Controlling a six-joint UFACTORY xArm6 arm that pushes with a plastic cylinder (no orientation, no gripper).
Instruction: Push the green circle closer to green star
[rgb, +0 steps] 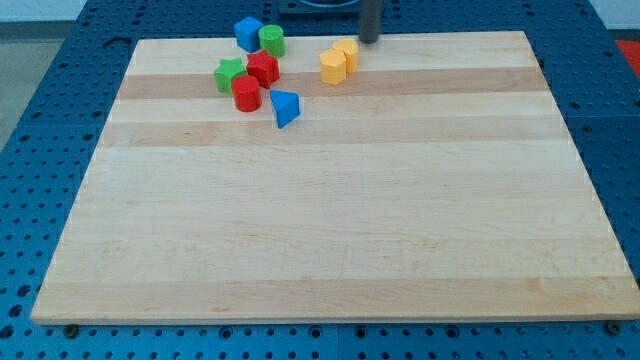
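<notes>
The green circle (272, 40) stands near the board's top edge, touching a blue cube (247, 33) on its left. The green star (229, 74) lies below and to the left, beside a red block (263, 69) and a red cylinder (246, 94). My tip (367, 41) is at the view's top, right of the green circle and just above and right of two yellow blocks (338, 62). It touches no block.
A blue triangular block (285, 107) lies right of the red cylinder. The wooden board (330, 230) rests on a blue perforated table (40, 120).
</notes>
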